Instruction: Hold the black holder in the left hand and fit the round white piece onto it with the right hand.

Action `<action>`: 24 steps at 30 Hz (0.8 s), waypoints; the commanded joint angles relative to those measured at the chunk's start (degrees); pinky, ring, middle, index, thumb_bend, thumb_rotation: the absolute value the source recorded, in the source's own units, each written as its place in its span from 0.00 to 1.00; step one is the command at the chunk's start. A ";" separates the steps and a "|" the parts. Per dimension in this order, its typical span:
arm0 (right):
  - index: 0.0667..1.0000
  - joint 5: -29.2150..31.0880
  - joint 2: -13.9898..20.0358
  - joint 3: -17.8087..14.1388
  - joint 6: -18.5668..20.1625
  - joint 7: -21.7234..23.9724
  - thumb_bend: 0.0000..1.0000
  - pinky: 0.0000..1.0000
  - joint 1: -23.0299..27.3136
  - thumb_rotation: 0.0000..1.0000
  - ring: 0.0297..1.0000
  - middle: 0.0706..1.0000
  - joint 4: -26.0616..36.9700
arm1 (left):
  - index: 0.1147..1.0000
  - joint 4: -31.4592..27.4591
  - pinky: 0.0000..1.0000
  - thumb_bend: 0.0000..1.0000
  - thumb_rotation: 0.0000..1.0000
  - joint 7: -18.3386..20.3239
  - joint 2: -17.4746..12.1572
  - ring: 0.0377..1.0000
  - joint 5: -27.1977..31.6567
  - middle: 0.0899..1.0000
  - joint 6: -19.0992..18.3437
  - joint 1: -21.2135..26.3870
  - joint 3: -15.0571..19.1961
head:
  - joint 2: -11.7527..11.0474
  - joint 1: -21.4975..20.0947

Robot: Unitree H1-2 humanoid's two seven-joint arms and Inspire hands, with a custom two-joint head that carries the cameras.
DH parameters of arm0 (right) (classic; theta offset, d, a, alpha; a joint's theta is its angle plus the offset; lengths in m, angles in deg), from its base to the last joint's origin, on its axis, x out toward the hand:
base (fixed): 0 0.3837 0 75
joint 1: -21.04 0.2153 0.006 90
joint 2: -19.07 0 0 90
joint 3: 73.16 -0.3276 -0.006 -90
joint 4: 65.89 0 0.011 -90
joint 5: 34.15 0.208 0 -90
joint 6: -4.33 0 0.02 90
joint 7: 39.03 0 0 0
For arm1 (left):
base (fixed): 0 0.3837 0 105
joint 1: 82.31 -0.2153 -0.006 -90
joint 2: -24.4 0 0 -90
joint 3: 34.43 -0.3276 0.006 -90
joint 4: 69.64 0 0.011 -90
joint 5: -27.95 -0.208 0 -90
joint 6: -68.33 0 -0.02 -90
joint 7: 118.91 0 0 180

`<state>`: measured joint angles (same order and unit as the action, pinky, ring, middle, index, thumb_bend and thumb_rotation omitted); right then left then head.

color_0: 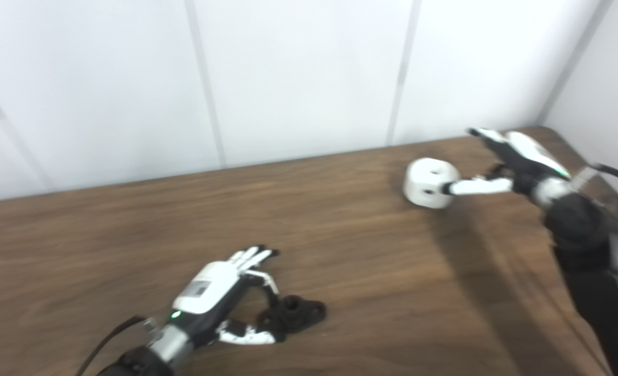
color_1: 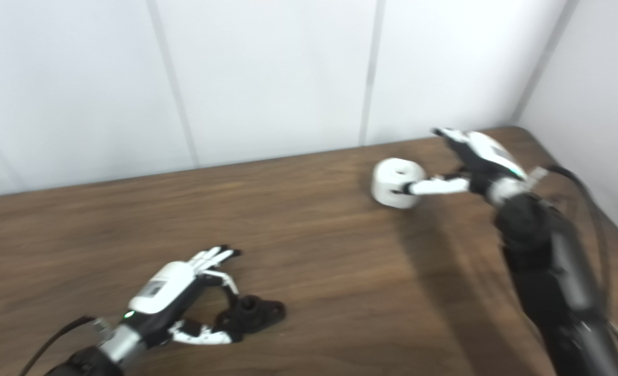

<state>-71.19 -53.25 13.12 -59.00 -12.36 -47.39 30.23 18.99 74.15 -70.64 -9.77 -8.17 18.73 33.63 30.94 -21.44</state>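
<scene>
Left eye view: brown wood table point(color_0: 340, 250) runs from the near edge back to a white panelled wall point(color_0: 298, 73); both frames are a little blurred.
Table edges: the far edge meets the wall along a slanted line; the far right corner sits just behind the right hand, where a side wall point(color_0: 606, 78) closes in.
Holder point(color_0: 294, 312): black, lying flat on the table near the bottom edge, left of centre, with a raised round collar on a wider base.
Left hand point(color_0: 216, 292): beside the holder on its left, fingers spread and curved over it, thumb low along the table next to the base; unclenched, nothing lifted. Whether any fingertip touches the holder cannot be told.
White piece point(color_0: 430, 182): round, with a hole in its top face, resting on the table near the far edge, right of centre, well apart from the holder.
Right hand point(color_0: 512, 159): just to the right of the white piece, fingers stretched out, the black tip of the white thumb at its side; loose, grasping nothing.
Right arm point(color_0: 596, 261): dark, coming up along the right edge and casting a broad shadow on the wood.
Open room: bare wood spans the whole middle between the two hands, and also the far left part of the table.
</scene>
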 commanded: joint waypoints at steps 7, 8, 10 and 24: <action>0.96 1.41 1.55 2.82 -1.69 -3.40 1.00 0.75 4.91 0.65 0.97 1.00 -2.31 | 0.42 1.89 1.00 0.51 0.05 0.50 -3.74 1.00 1.90 0.95 2.57 -0.21 1.81 | -1.45 -5.46; 0.96 1.65 1.47 3.17 -1.83 -3.66 1.00 0.75 5.12 0.66 0.97 1.00 -2.67 | 0.42 2.09 1.00 0.51 0.05 0.37 -3.87 1.00 2.16 0.94 2.91 -0.24 1.95 | -1.45 -5.46; 0.96 1.49 1.15 4.18 -0.68 -3.49 1.00 0.75 5.69 0.66 0.98 1.00 -3.15 | 0.42 2.83 1.00 0.51 0.05 0.36 -4.23 1.00 2.74 0.94 3.65 -0.24 2.27 | -1.99 -7.37; 0.93 2.48 1.30 6.77 -1.39 -5.25 1.00 0.76 6.67 0.62 1.00 1.00 -5.30 | 0.42 4.50 1.00 0.51 0.05 1.13 -5.26 1.00 2.95 0.96 4.76 0.10 2.66 | -3.63 -9.09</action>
<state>-68.94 -53.49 20.18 -59.07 -16.04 -43.55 23.65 22.18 74.20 -73.60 -5.56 -2.28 18.77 35.74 27.25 -30.50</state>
